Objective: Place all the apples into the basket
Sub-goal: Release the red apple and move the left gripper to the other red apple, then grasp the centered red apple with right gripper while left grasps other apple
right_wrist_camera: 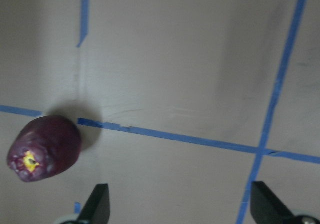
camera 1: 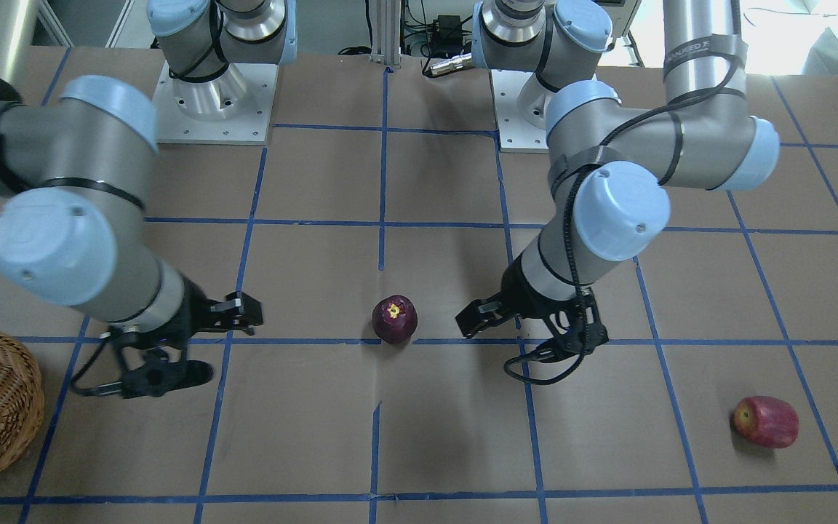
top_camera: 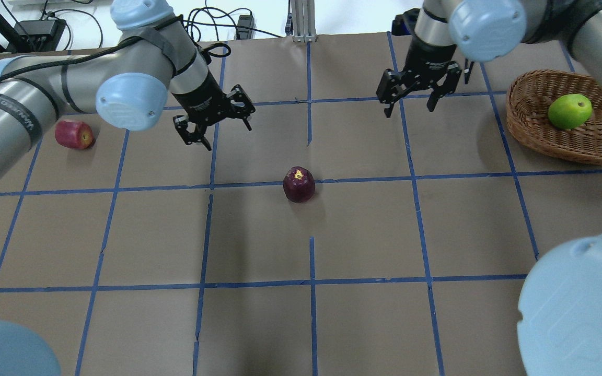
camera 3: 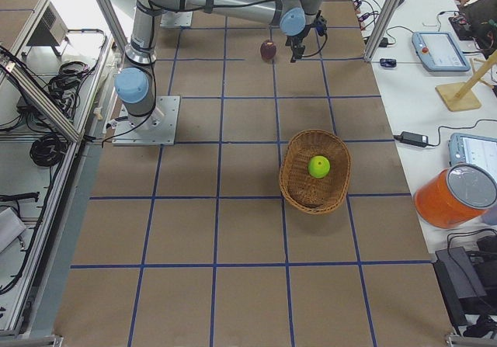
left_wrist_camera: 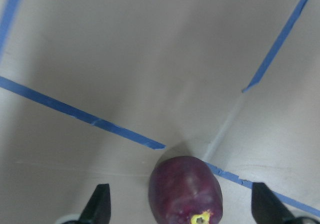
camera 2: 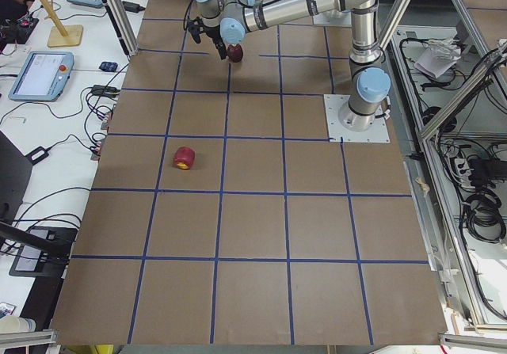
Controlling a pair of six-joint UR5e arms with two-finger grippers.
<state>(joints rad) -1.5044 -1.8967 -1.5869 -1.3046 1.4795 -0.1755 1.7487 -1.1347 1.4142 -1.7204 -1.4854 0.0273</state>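
Overhead shows most of the basket (top_camera: 528, 137) and all three apples. The front view cuts the basket at its edge, with only a sliver of green showing. The left wrist view has the maroon apple (left_wrist_camera: 185, 189) low in the frame, between the left fingertips (left_wrist_camera: 100, 204). The right wrist view has it off to one side, outside the right fingertips (right_wrist_camera: 97, 204).

Left to right in overhead:
- The red apple (top_camera: 74, 134) is on the table (top_camera: 363, 235), well out on the outer side of the left gripper (top_camera: 227, 134) and beside that arm's forearm in the picture.
- Left gripper — jaws spread wide, nothing held, above the table.
- The maroon apple sits stem end up on a blue tape line (top_camera: 363, 180), between the two grippers and touching neither, nearer the left one.
- Right gripper (top_camera: 408, 110) — also wide apart, empty.
- The basket is on the right gripper's outer side, apart from it, with the green apple (top_camera: 569, 111) inside.

The exterior right view also shows a tablet (camera 3: 439, 50) and an orange container (camera 3: 454, 196) on the side bench.

The left arm comes in well above the table, its wrist near vertical so the fingers point down. The right wrist hangs near vertical with the fingers pointing down.
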